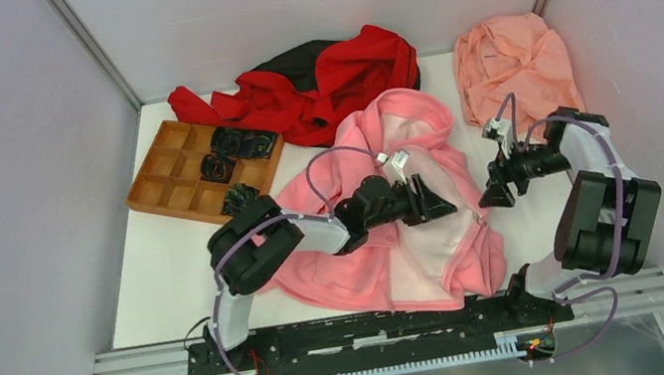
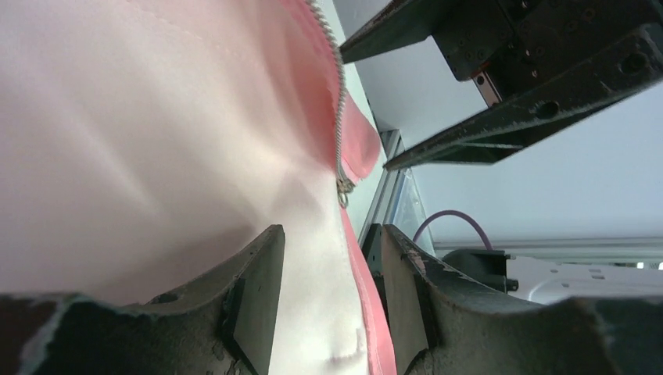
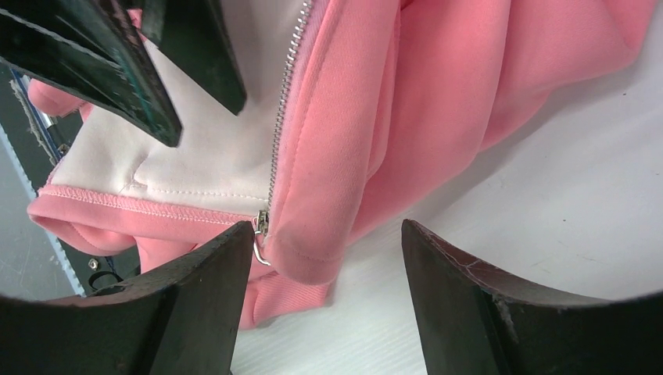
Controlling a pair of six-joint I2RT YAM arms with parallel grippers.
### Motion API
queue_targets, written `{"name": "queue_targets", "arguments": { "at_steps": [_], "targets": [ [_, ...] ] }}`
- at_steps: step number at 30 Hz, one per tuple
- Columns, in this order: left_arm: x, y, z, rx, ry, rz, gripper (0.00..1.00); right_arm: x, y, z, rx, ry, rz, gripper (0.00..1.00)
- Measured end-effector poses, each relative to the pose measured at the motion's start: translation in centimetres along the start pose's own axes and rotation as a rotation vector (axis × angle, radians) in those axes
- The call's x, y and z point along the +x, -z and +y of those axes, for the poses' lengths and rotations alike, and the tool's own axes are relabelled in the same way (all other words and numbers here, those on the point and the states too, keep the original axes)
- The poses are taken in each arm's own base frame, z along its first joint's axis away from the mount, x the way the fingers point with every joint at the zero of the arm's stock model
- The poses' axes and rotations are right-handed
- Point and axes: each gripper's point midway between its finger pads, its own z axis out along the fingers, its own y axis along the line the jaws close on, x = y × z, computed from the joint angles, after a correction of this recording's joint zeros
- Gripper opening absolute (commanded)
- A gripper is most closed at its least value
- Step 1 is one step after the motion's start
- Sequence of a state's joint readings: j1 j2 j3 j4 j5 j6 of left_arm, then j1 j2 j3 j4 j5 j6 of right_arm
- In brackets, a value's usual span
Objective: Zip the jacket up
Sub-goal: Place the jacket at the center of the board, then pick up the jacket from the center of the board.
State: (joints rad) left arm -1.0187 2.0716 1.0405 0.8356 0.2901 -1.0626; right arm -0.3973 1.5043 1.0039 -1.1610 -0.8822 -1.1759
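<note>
The bright pink jacket (image 1: 360, 264) lies open on the table with its pale lining (image 2: 156, 117) facing up. My left gripper (image 1: 440, 198) is open; its jaws stand on either side of the jacket's front edge (image 2: 367, 312) without pinching it. The zipper teeth (image 2: 339, 117) run down to the small metal pull (image 2: 342, 199) just beyond its fingertips. My right gripper (image 1: 493, 194) is open and empty, low over the jacket's bottom corner. The pull (image 3: 262, 234) sits right at its left fingertip (image 3: 227, 258), by the pink hem (image 3: 313, 250).
A red-and-black garment (image 1: 331, 77) lies at the back centre and a salmon-peach cloth (image 1: 510, 64) at the back right. A wooden compartment tray (image 1: 167, 173) with black items stands at the back left. White table (image 3: 508, 234) shows right of the jacket.
</note>
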Motion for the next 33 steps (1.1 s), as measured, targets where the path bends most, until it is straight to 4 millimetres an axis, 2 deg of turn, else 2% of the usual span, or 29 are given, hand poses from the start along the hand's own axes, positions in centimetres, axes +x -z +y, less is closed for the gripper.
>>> {"name": "queue_targets", "arguments": {
  "at_steps": [8, 11, 12, 14, 18, 20, 24, 27, 30, 33],
  "targets": [
    [-1.0, 4.4, -2.3, -0.045, -0.127, -0.027, 0.56, -1.7, 1.3, 0.2, 0.065, 0.082, -0.032, 0.76],
    [-2.0, 7.1, -3.6, -0.078, -0.21, -0.062, 0.56, -3.0, 2.1, 0.5, 0.103, 0.154, -0.066, 0.78],
    [-2.5, 8.1, -4.1, -0.09, -0.243, -0.078, 0.57, -3.5, 2.3, 0.6, 0.115, 0.178, -0.078, 0.82],
    [-3.6, 10.0, -5.3, -0.109, -0.305, -0.118, 0.63, -4.6, 2.9, 0.9, 0.144, 0.233, -0.109, 0.97],
    [-5.8, 14.9, -7.3, -0.162, -0.408, -0.224, 0.89, -7.7, 4.3, 1.6, 0.216, 0.37, -0.212, 0.98],
    [-6.5, 17.1, -7.8, -0.184, -0.421, -0.279, 0.99, -9.4, 4.8, 2.1, 0.241, 0.395, -0.289, 0.98],
    [-6.5, 21.8, -7.2, -0.218, -0.406, -0.373, 0.99, -11.1, 4.6, 3.8, 0.196, 0.408, -0.412, 0.97],
    [-5.2, 24.9, -6.4, -0.192, -0.367, -0.417, 0.94, -11.4, 4.0, 5.0, 0.139, 0.425, -0.435, 0.95],
    [-4.2, 27.0, -6.2, -0.148, -0.306, -0.444, 0.87, -11.2, 2.9, 6.5, 0.08, 0.452, -0.432, 0.94],
    [-3.6, 27.2, -6.5, -0.138, -0.25, -0.416, 0.82, -10.6, 2.2, 7.6, 0.046, 0.46, -0.426, 0.93]
  ]
}}
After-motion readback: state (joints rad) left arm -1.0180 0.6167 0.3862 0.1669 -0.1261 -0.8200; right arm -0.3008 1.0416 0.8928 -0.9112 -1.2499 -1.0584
